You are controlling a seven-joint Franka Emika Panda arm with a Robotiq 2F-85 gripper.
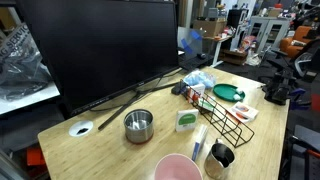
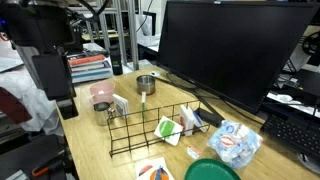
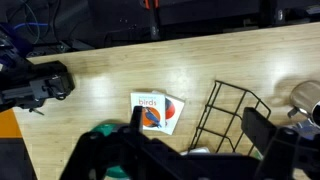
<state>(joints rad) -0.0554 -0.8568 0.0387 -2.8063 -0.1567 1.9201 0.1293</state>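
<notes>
Birds booklet (image 3: 157, 112) lies flat on the wooden table (image 3: 100, 70) — just beside a black wire rack (image 3: 226, 118) — under the gripper (image 3: 197, 132), jaws spread wide, holding nothing.

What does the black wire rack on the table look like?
The wire rack is a see-through grid of thin black rods that look like metal. It sits on the light wooden table, in front of the big dark monitor. A bird booklet lies beside it. Nothing is gripping it.
</notes>
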